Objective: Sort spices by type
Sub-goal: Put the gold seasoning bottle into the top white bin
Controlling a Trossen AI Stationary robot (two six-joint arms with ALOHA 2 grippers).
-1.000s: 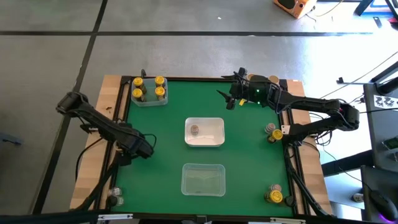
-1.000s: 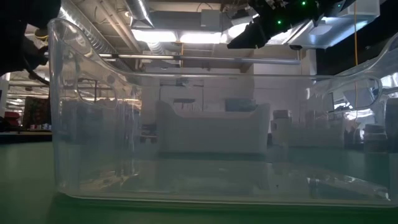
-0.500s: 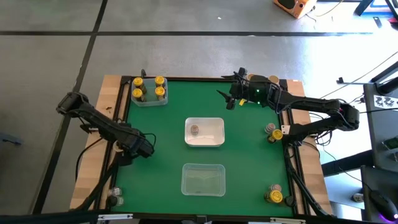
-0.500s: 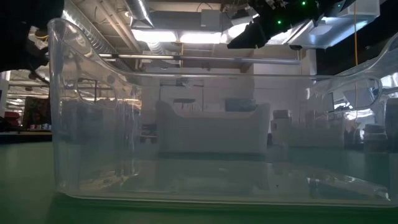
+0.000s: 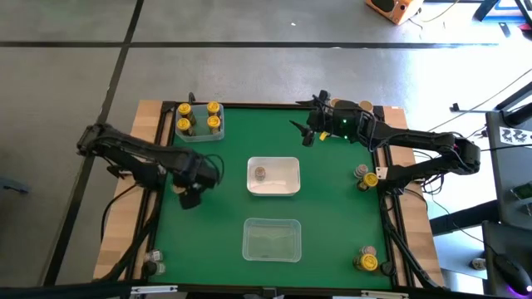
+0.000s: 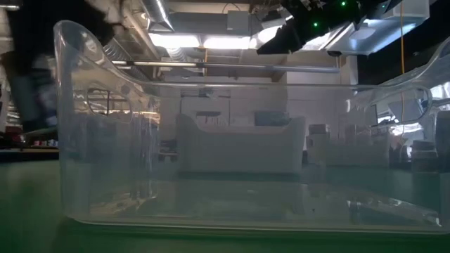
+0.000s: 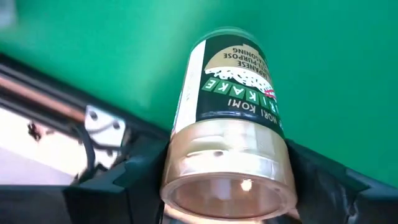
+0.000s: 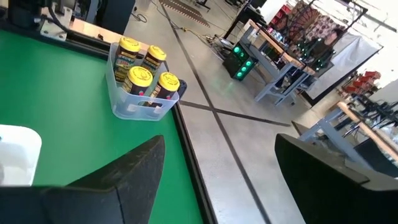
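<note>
My left gripper (image 5: 193, 189) is over the green mat left of the white bin (image 5: 273, 189). It is shut on a spice jar (image 7: 233, 93) with a green label. That bin holds one jar with a grey-brown lid (image 5: 260, 173). The clear bin at the far left (image 5: 199, 135) holds several yellow-lidded jars (image 8: 140, 74). More jars stand at the right edge (image 5: 363, 176), the near right corner (image 5: 366, 262), the near left corner (image 5: 152, 264) and the far right corner (image 5: 353, 105). My right gripper (image 5: 306, 133) hangs open near the far edge. My left gripper pinches the green-labelled jar between its two fingers (image 7: 140, 180) at the tan, translucent end nearest the wrist (image 7: 227, 168). The fingers sit on opposite sides of the round body. The jar sticks out forward past the fingers, tilted, with its far end over the green mat.
A clear bin (image 5: 271, 254) sits near the table's near edge and fills the low view (image 6: 232, 161). Wooden rails and black frame run along the table's left and right sides. Open green mat lies between the bins.
My left arm has swung from the table's left edge toward the right and slightly far, nearer the white bin, carrying the jar with it. My right arm has kept still.
</note>
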